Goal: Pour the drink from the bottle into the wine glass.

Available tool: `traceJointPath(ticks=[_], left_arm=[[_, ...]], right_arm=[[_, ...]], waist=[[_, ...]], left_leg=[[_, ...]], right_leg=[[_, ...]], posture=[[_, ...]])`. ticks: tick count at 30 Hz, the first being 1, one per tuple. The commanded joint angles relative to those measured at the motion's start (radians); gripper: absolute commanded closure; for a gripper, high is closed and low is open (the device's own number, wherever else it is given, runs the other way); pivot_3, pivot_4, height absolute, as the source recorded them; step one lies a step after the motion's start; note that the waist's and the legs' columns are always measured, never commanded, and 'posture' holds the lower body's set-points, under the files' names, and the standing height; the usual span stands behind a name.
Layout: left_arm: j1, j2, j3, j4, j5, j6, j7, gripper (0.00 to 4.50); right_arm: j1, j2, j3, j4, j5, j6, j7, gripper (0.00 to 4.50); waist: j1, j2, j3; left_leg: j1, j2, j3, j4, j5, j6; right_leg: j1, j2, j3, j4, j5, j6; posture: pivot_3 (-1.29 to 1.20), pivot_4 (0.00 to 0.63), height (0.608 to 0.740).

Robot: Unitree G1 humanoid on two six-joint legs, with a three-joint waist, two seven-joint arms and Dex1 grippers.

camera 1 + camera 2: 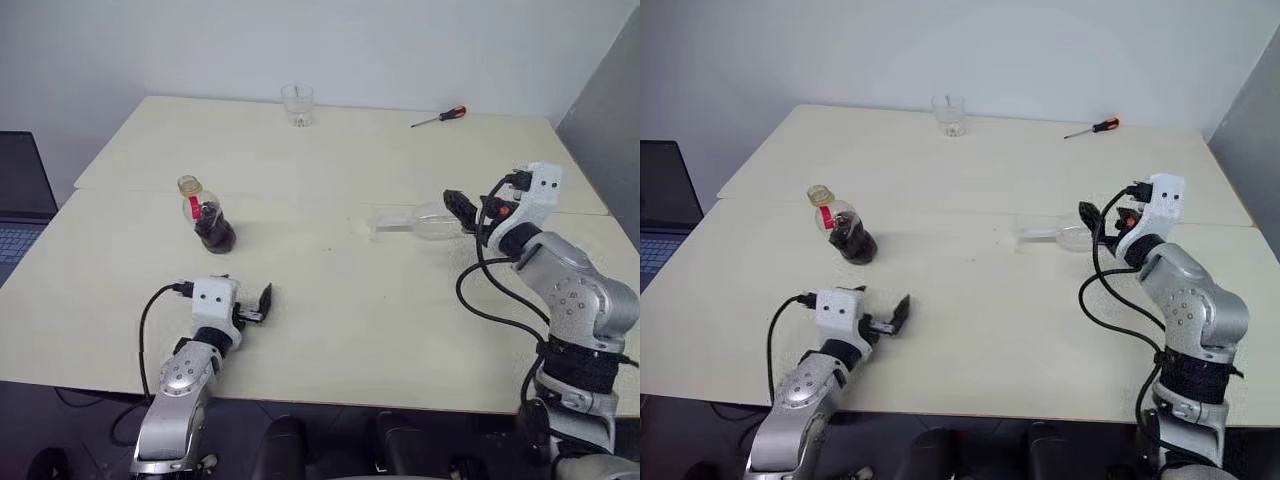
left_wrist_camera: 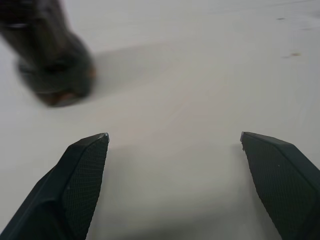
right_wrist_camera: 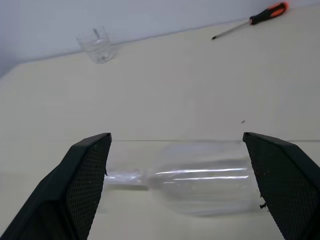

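Black ribbed fingertips (image 3: pixel 85 175), rounded wine glass (image 3: pixel 200 177)

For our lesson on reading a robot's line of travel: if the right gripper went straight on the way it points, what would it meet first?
Probably the wine glass, lying on its side on the table just ahead of the right gripper's open jaws; depth is unclear.

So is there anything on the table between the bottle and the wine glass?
No. In the left eye view, only bare table lies between the bottle and the wine glass, which lies on its side.
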Motion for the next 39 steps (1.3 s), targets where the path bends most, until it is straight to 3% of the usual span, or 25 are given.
traceJointPath(ticks=[1, 7, 13, 23, 30, 39], left_arm=[[-0.112, 0.082, 0.006, -0.094, -0.113, 0.12, -0.125, 0.02], [-0.195, 0.245, -0.009, -0.119, -0.181, 0.274, -0.258, 0.02], [-0.188, 0.335, -0.029, -0.116, -0.137, 0.266, -0.3, 0.02], [-0.201, 0.333, -0.032, -0.149, -0.12, 0.271, -0.268, 0.02], [-0.228, 0.307, -0.05, -0.126, -0.099, 0.254, -0.253, 0.02], [-0.244, 0.289, -0.062, -0.111, -0.072, 0.244, -0.242, 0.02]], right_arm=[[0.023, 0.136, -0.082, -0.146, 0.175, 0.155, -0.142, 0.0], [0.013, 0.301, -0.18, -0.089, 0.243, 0.237, -0.365, 0.0], [-0.089, 0.409, -0.243, 0.076, 0.324, 0.121, -0.502, 0.0], [-0.155, 0.456, -0.157, 0.213, 0.501, -0.106, -0.718, 0.0], [-0.191, 0.461, -0.013, 0.325, 0.538, -0.268, -0.706, 0.0], [-0.26, 0.383, 0.052, 0.542, 0.511, -0.402, -0.584, 0.0]], waist=[[-0.002, 0.0, 0.0], [-0.014, 0.002, -0.001], [-0.022, 0.002, -0.001], [-0.027, 0.002, -0.001], [-0.027, 0.002, -0.001], [-0.027, 0.002, -0.001]], left_leg=[[0.0, 0.001, -0.001, 0.0, 0.0, 0.0], [0.0, 0.0, -0.001, 0.0, 0.0, 0.0], [0.0, 0.0, -0.001, -0.001, 0.0, 0.0], [0.0, 0.0, -0.001, -0.001, 0.0, 0.0], [0.0, 0.0, -0.001, -0.002, 0.0, 0.0], [0.0, 0.0, -0.001, -0.001, 0.0, 0.0]], right_leg=[[0.0, 0.001, -0.001, 0.0, 0.0, 0.0], [0.0, 0.0, -0.001, -0.001, 0.001, -0.001], [-0.001, 0.0, -0.001, -0.001, 0.0, -0.001], [-0.001, 0.0, 0.0, -0.001, 0.0, 0.0], [-0.001, 0.0, 0.0, -0.002, 0.0, 0.0], [-0.001, 0.0, 0.0, -0.002, 0.0, -0.001]], posture=[[0.0, 0.15, 0.74], [0.0, 0.15, 0.74], [0.0, 0.15, 0.74], [0.0, 0.15, 0.74], [0.0, 0.15, 0.74], [0.0, 0.15, 0.74]])
